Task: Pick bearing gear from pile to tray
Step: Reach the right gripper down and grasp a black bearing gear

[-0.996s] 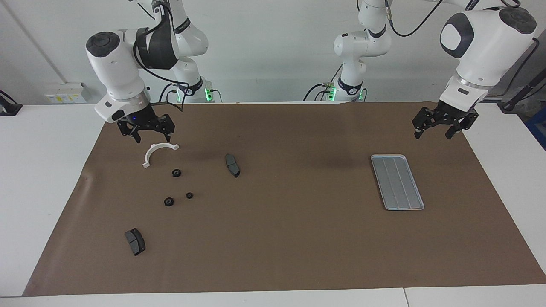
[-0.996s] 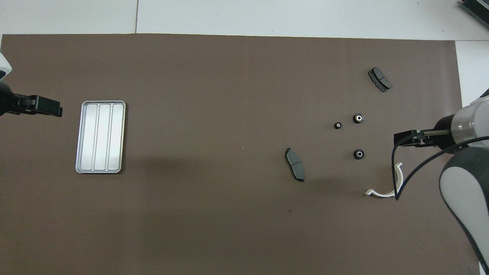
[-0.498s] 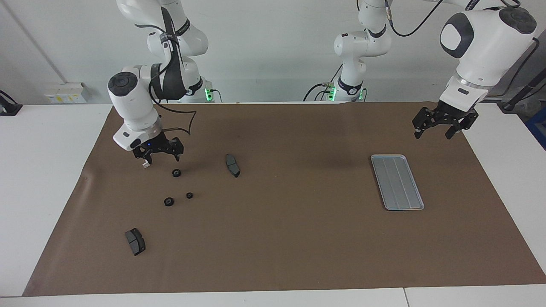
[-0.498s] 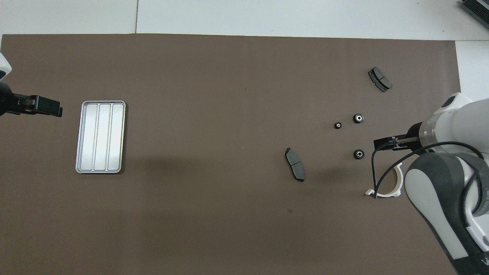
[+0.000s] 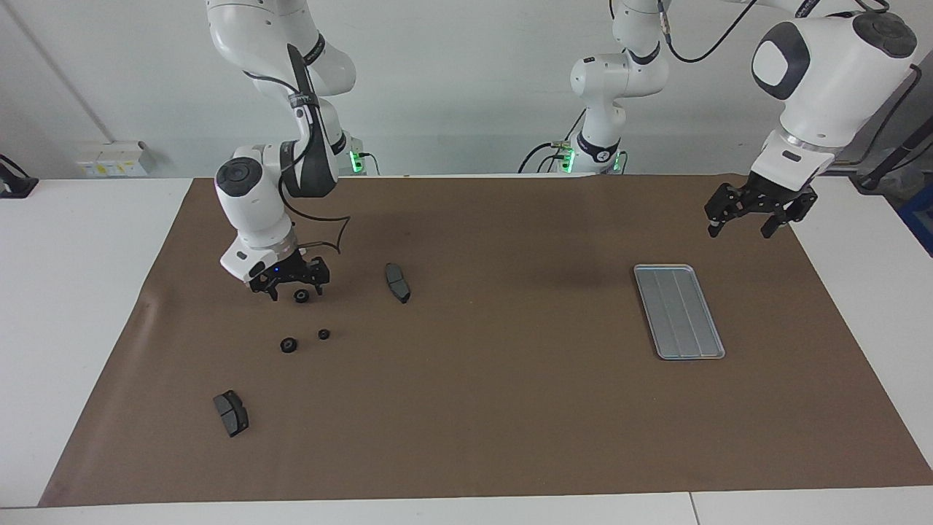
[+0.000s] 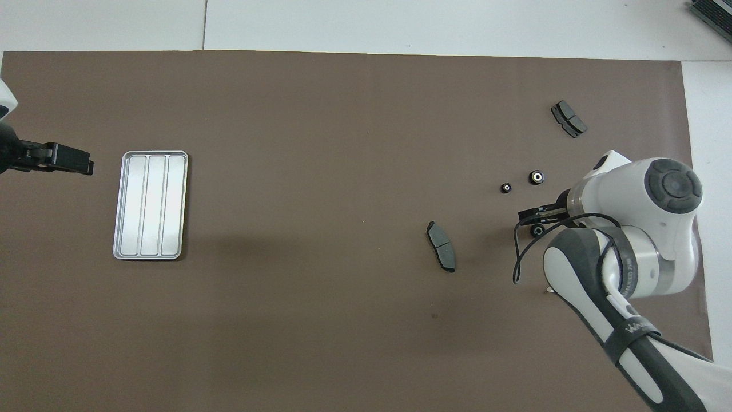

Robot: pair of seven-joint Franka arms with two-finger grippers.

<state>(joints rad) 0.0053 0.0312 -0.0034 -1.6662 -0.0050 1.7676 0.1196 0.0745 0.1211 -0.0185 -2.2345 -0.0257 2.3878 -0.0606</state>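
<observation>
Three small black bearing gears lie in the pile at the right arm's end of the table. My right gripper (image 5: 297,294) (image 6: 533,220) is down low and open, its fingers still just above the gear (image 5: 301,295) (image 6: 537,230) nearest the robots. The two other gears (image 5: 289,345) (image 5: 323,334) lie farther out. The silver ridged tray (image 5: 679,310) (image 6: 151,205) rests bare at the left arm's end. My left gripper (image 5: 738,232) (image 6: 60,160) waits open in the air beside the tray.
One dark grey pad (image 5: 397,282) (image 6: 441,254) lies beside the gear below the right gripper, toward the table's middle. Another pad (image 5: 231,413) (image 6: 568,119) is the part farthest from the robots. The right arm hides nearly all of the white bracket. A brown mat (image 5: 474,408) covers the table.
The right arm swung in over the white bracket and came down, bringing its open gripper close above the nearest gear. The left arm stayed still.
</observation>
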